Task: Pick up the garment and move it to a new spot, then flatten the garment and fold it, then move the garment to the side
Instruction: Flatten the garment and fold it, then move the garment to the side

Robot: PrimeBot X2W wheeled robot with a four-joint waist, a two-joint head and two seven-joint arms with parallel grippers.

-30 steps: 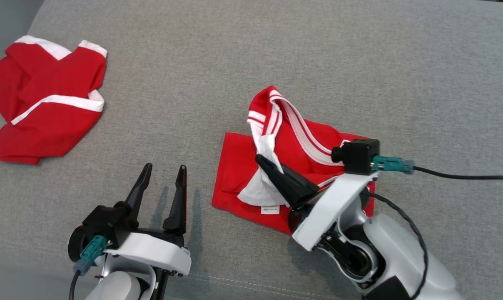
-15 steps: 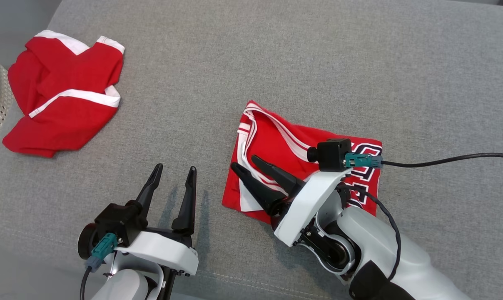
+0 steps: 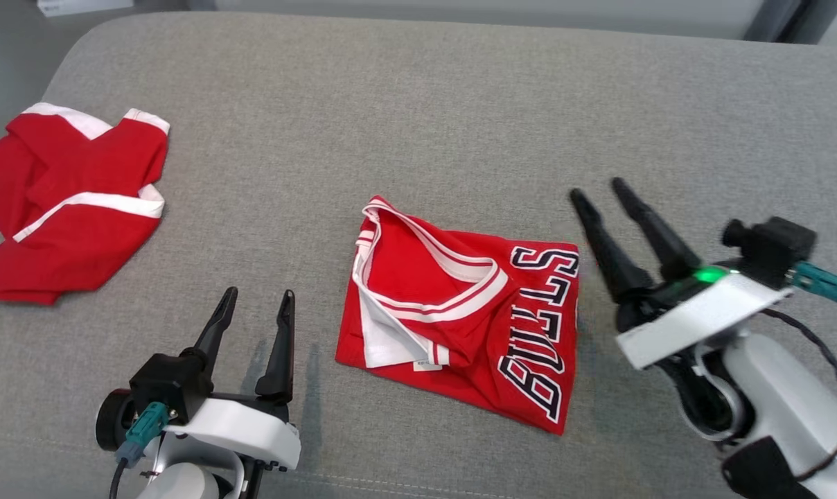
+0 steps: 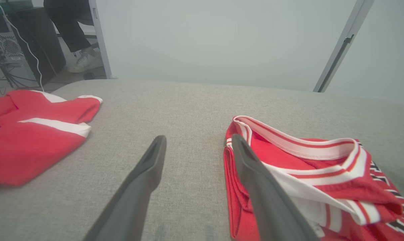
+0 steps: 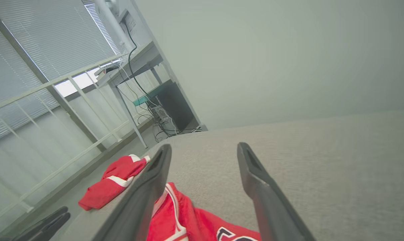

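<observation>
Garment (image 3: 460, 312) lies folded on the grey cushion (image 3: 418, 104): at 3 o'clock from your left pincer (image 3: 259, 293), 8 o'clock from your right pincer (image 3: 596, 188), which seems nearer. Both have fingers apart, empty.

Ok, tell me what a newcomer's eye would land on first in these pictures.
The red jersey with BULLS lettering, folded in the middle of the grey cushion, catches the eye first. A second red garment with white stripes lies crumpled at the far left. The left gripper and right gripper flank the jersey, both open and holding nothing.
</observation>
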